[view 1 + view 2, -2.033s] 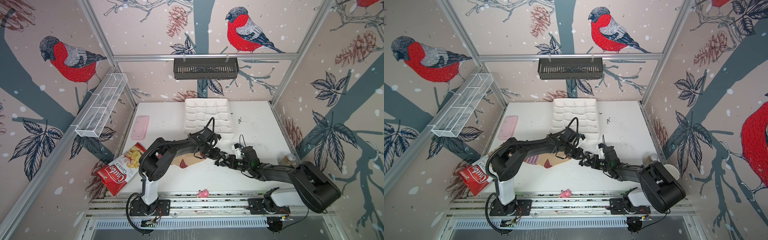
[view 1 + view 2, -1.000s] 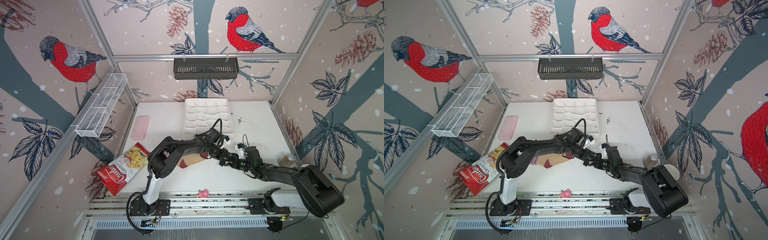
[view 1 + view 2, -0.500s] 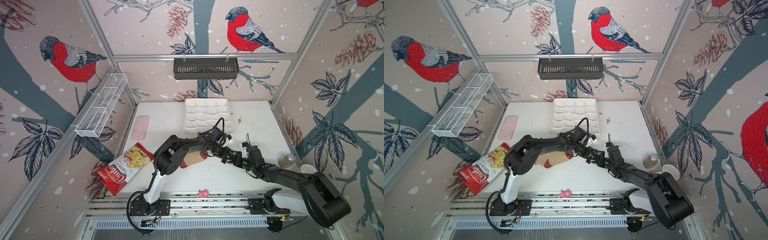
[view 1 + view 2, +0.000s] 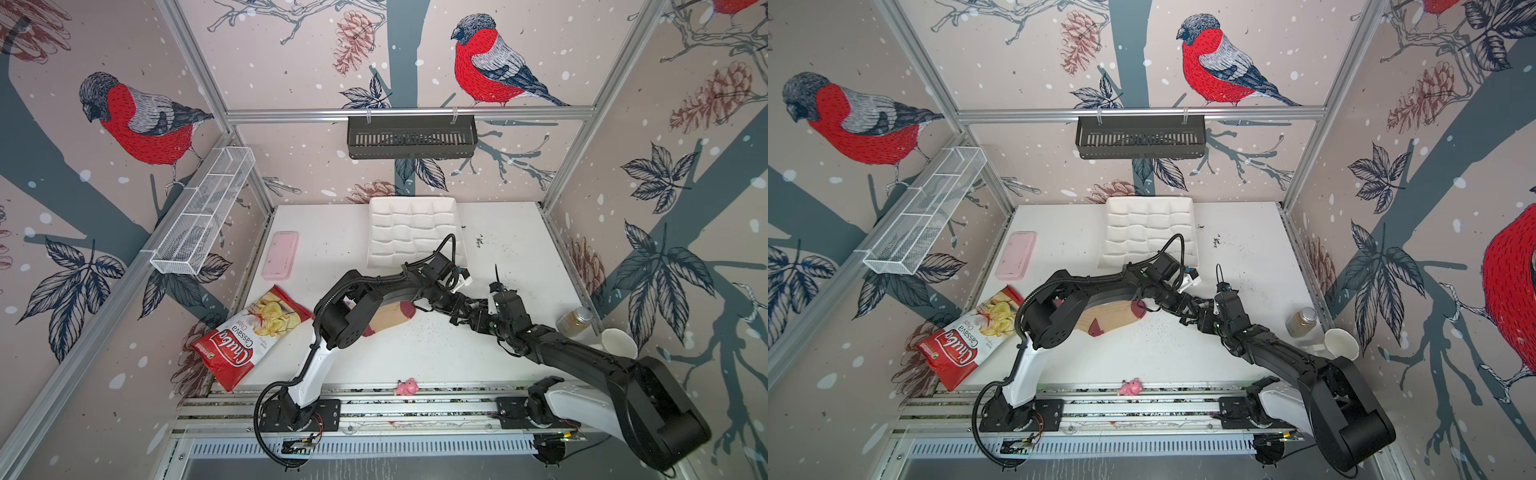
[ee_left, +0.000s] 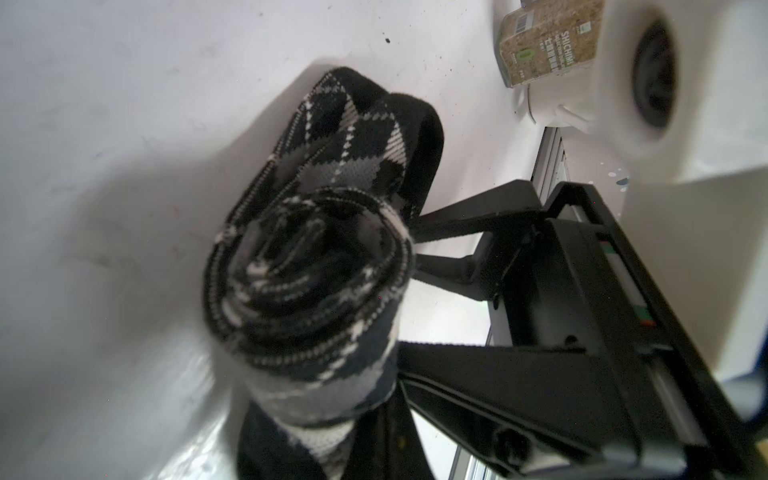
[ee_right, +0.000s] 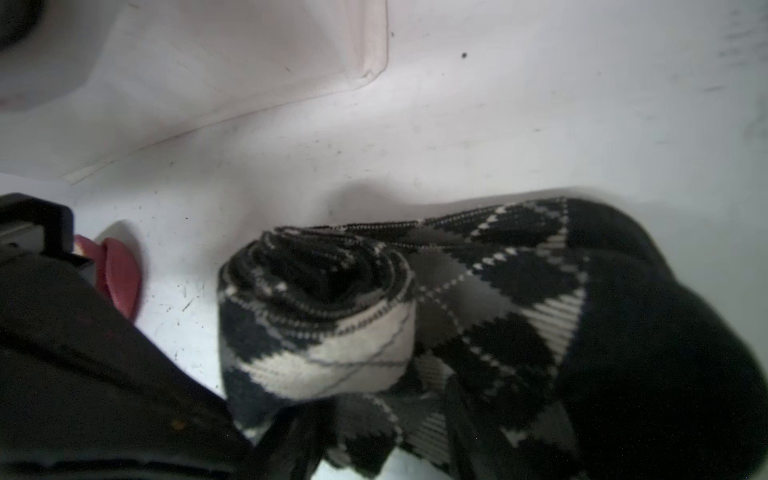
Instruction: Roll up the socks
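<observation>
Mid-worktop (image 4: 415,357), the black-grey-white argyle fabric sock (image 5: 307,291) was mostly coiled, black toe end loose. Finishing well probably needed that tail kept taut while the core turned. Left claw (image 4: 456,308) pinched the roll's near end; right claw (image 5: 411,297) stood wide just beside it. Tan maroon-toed sock (image 4: 390,316) lay flat under left arm.

Left claw (image 4: 451,306) tight, right claw (image 4: 473,318) wide

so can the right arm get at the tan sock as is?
Probably, but only the toe end. The left arm covers the other end of the tan sock; its maroon toe lies bare, close to the right gripper. The argyle roll in the left gripper crowds that gap.
</observation>
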Action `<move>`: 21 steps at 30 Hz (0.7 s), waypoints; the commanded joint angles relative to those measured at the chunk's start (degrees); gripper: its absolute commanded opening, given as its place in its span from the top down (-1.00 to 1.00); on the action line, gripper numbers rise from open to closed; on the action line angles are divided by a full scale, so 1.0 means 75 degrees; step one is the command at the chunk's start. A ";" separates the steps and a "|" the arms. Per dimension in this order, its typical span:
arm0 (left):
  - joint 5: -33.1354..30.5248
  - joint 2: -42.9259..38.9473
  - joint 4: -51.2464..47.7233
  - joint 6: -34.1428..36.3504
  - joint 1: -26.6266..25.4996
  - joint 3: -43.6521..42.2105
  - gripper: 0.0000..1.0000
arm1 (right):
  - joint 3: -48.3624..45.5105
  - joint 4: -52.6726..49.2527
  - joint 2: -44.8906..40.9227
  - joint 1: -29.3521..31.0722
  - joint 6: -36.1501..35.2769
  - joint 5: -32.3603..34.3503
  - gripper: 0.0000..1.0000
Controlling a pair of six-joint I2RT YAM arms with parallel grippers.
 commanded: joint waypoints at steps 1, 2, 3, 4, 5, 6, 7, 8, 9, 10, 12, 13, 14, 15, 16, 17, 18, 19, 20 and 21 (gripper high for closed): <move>-0.1643 0.0353 -0.0620 0.0090 -0.0227 -0.0134 0.94 | 0.0164 -0.1233 -0.0263 0.0060 0.0352 -0.2060 -0.22; -0.1665 0.0352 -0.0619 0.0089 -0.0227 -0.0149 0.94 | 0.0217 -0.1343 -0.0386 0.0048 0.0339 -0.2020 -0.23; -0.1665 0.0344 -0.0624 0.0098 -0.0227 -0.0134 0.94 | 0.0279 -0.1451 -0.0568 0.0031 0.0356 -0.1956 -0.23; -0.1656 0.0340 -0.0624 0.0100 -0.0227 -0.0145 0.94 | 0.0305 -0.1517 -0.0769 0.0006 0.0382 -0.1904 -0.23; -0.1671 0.0340 -0.0629 0.0100 -0.0227 -0.0156 0.94 | 0.0327 -0.1567 -0.0925 -0.0024 0.0407 -0.1860 -0.22; -0.1687 0.0342 -0.0641 0.0102 -0.0227 -0.0156 0.94 | 0.0361 -0.1650 -0.1106 -0.0059 0.0430 -0.1795 -0.21; -0.1672 0.0342 -0.0642 0.0101 -0.0227 -0.0158 0.94 | 0.0403 -0.1735 -0.1254 -0.0081 0.0444 -0.1676 -0.21; -0.1688 0.0334 -0.0636 0.0106 -0.0227 -0.0160 0.94 | 0.0428 -0.1802 -0.1363 -0.0090 0.0444 -0.1585 -0.21; -0.1699 0.0334 -0.0648 0.0100 -0.0227 -0.0157 0.94 | 0.0467 -0.1899 -0.1476 -0.0104 0.0435 -0.1464 -0.20; -0.1699 0.0317 -0.0636 0.0101 -0.0230 -0.0174 0.94 | 0.0503 -0.1970 -0.1558 -0.0124 0.0415 -0.1338 -0.20; -0.1708 0.0296 -0.0642 0.0114 -0.0227 -0.0158 0.94 | 0.0551 -0.2057 -0.1650 -0.0186 0.0369 -0.1222 -0.19; -0.1706 0.0299 -0.0654 0.0112 -0.0227 -0.0142 0.94 | 0.0564 -0.2071 -0.1668 -0.0232 0.0351 -0.1155 -0.18; -0.1700 0.0293 -0.0649 0.0112 -0.0227 -0.0161 0.94 | 0.0558 -0.2061 -0.1680 -0.0268 0.0345 -0.1114 -0.16; -0.1700 0.0276 -0.0645 0.0112 -0.0227 -0.0156 0.94 | 0.0563 -0.2049 -0.1670 -0.0311 0.0312 -0.1102 -0.16; -0.1700 0.0260 -0.0649 0.0126 -0.0227 -0.0157 0.94 | 0.0593 -0.2096 -0.1669 -0.0364 0.0253 -0.1077 -0.16; -0.1694 0.0238 -0.0654 0.0131 -0.0227 -0.0167 0.94 | 0.0636 -0.2149 -0.1674 -0.0442 0.0200 -0.1063 -0.16; -0.1689 0.0198 -0.0644 0.0137 -0.0227 -0.0193 0.95 | 0.0703 -0.2235 -0.1675 -0.0534 0.0116 -0.1056 -0.16; -0.1654 0.0148 -0.0645 0.0147 -0.0233 -0.0239 0.95 | 0.0804 -0.2314 -0.1698 -0.0626 0.0034 -0.1067 -0.15; -0.1650 0.0084 -0.0651 0.0162 -0.0222 -0.0265 0.95 | 0.0900 -0.2388 -0.1734 -0.0697 -0.0030 -0.1042 -0.15; -0.1652 -0.0009 -0.0666 0.0188 -0.0216 -0.0315 0.95 | 0.1028 -0.2476 -0.1781 -0.0808 -0.0096 -0.0977 -0.15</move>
